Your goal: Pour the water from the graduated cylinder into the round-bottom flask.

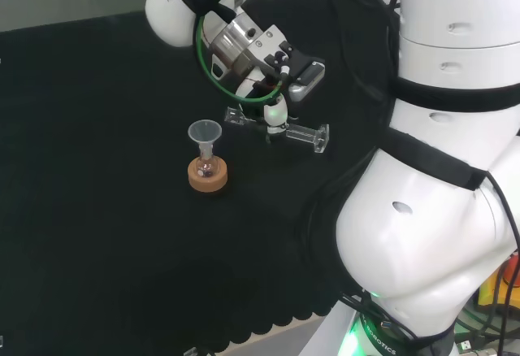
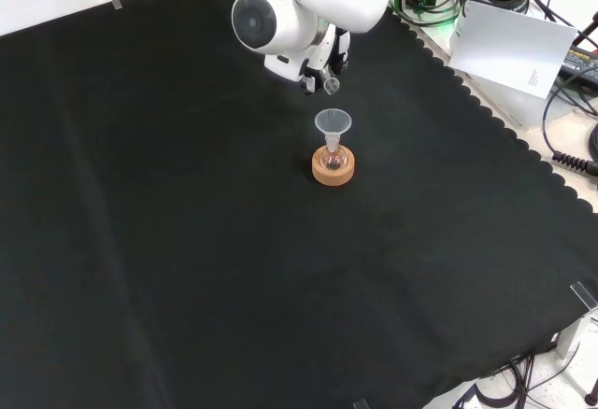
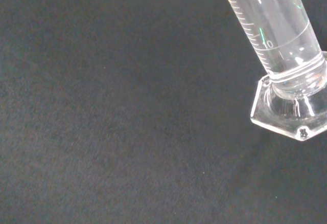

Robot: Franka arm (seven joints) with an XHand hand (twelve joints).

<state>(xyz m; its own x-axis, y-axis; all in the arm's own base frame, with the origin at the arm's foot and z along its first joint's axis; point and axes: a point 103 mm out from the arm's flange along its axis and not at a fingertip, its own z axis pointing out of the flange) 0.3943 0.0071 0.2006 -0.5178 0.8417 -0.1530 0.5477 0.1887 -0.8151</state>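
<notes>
The hand, clamped round the graduated cylinder, holds it nearly level beside the funnel in the round-bottom flask mid-cloth; pouring seems not yet underway, and tilting the spout lower over the funnel comes next.

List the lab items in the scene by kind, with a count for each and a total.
Graduated cylinder, held nearly level in the hand: 1
Funnel, sitting in the flask's neck: 1
Round-bottom flask: 1
Cork ring stand under the flask: 1
Total: 4
</notes>
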